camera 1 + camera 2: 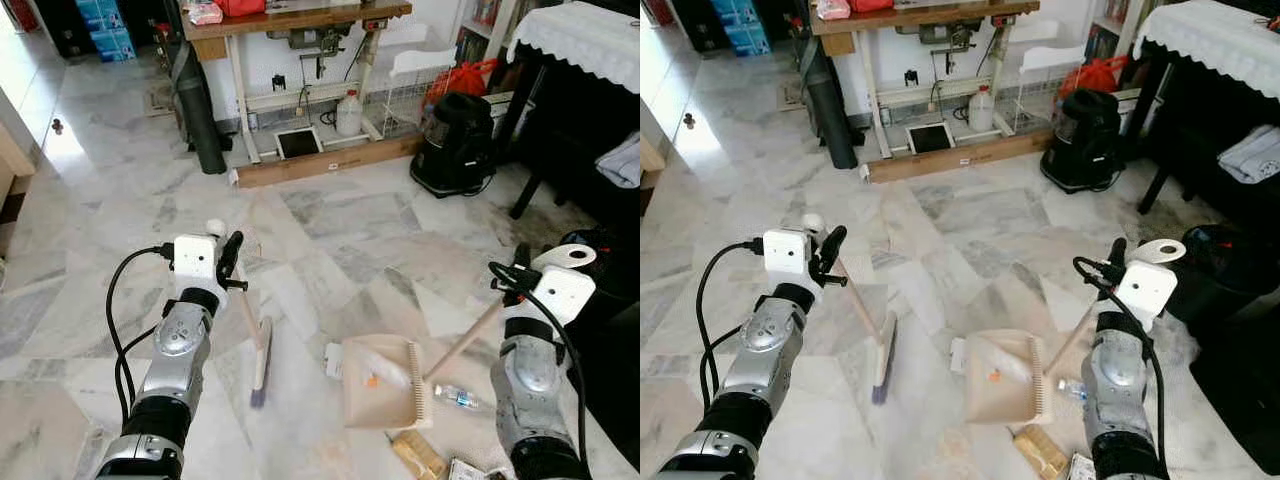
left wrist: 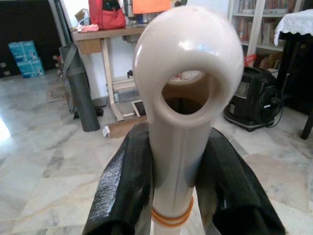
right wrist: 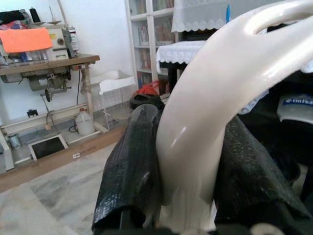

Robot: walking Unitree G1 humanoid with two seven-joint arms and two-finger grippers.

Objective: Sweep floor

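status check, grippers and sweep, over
Left gripper shut on broom handle, right gripper shut on dustpan handle. Dustpan flat on floor, broom head beside it. Plastic bottle and litter by dustpan.

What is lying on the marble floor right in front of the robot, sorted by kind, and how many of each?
Cleaning tools: 2, cream-handled broom in left gripper, beige plastic dustpan held by right gripper
Clear plastic bottles: 1
Tan cardboard boxes: 1
White paper scraps: 2
Total: 6
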